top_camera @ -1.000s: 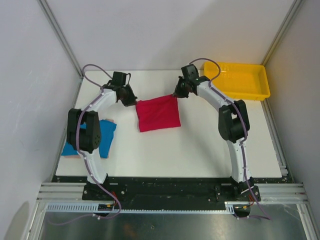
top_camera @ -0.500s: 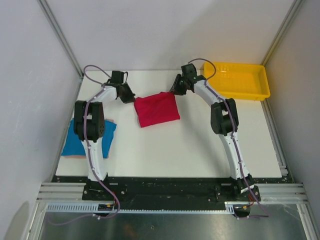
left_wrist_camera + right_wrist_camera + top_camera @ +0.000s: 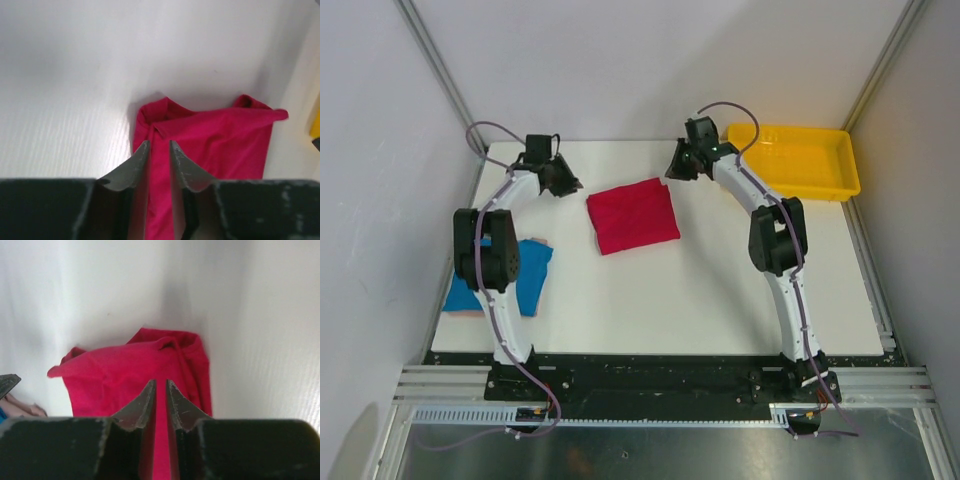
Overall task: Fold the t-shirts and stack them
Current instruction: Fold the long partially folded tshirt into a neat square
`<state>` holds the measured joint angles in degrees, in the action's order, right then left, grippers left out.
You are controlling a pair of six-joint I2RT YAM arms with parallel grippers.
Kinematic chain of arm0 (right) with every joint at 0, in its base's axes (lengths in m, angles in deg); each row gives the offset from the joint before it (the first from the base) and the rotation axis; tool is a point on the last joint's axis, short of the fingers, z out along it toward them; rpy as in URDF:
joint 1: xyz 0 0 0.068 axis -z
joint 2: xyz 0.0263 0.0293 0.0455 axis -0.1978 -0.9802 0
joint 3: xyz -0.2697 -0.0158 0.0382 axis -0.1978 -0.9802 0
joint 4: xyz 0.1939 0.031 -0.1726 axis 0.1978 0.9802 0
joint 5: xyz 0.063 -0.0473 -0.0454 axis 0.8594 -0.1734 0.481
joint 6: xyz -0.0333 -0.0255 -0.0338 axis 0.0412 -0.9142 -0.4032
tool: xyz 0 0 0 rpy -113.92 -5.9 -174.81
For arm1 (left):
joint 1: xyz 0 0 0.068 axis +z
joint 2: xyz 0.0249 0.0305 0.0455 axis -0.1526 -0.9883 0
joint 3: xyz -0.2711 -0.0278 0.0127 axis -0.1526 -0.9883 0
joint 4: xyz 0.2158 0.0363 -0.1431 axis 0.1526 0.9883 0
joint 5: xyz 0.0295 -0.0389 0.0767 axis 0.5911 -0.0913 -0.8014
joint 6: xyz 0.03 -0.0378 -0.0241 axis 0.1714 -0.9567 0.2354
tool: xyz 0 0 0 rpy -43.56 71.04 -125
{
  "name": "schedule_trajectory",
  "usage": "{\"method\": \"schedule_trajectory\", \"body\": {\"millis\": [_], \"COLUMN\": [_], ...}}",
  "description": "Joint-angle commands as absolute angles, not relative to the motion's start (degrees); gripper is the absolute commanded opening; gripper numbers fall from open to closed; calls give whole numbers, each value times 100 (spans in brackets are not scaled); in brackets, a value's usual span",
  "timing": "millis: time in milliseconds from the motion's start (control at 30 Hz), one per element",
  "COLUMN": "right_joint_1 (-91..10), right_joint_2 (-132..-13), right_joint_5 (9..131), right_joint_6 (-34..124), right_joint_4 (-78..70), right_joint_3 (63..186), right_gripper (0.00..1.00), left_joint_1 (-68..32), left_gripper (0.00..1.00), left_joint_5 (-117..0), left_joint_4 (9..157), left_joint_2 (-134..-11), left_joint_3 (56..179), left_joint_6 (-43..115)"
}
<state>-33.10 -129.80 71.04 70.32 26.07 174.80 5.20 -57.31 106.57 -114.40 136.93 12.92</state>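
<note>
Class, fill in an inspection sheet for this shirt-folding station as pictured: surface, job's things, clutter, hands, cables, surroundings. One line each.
Surface: white table, flat, no stains seen.
Job's things: red t-shirt folded, lying toward the back of the table; blue t-shirt folded at the left edge, partly hidden by the left arm; not yet stacked.
Clutter: yellow tray at the back right corner, nothing seen in it.
Hands: left hand and right hand flank the red t-shirt's far corners, clear of it, jaws a narrow gap apart, holding nothing.
Cables: purple cables loop above both arms, clear of the cloth.
Surroundings: white walls, metal frame posts; nothing else seen.
</note>
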Motion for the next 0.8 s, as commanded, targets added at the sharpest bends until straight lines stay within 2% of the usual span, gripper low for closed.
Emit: {"method": "schedule_trajectory", "body": {"millis": [0,67,133,500,767], "right_joint_1": [-3587,-3631,-3666,-3555,-3307], "right_joint_2": [-12621,-12750,-12893,-13950,-14546], "right_joint_5": [7235,7393,7502,7917,8172], "right_joint_6": [6767,6777,6773,7112,7930], "right_joint_4": [2256,2119,1966,1299,727], "right_joint_3": [17284,17322,17413,18080,18217], "right_gripper": [15,13,12,10,10], "left_joint_1": [219,100,29,181,337], "left_gripper": [17,5,1,0,0], "left_joint_5": [-5584,-5509,-5414,-5286,-5460], "left_joint_4": [10497,10469,10416,10278,10271], "left_joint_2": [-10799,-10829,-10911,-12014,-12879], "left_joint_3": [13342,13223,13172,13994,14671], "left_joint_6": [1411,1371,1342,1454,1231]}}
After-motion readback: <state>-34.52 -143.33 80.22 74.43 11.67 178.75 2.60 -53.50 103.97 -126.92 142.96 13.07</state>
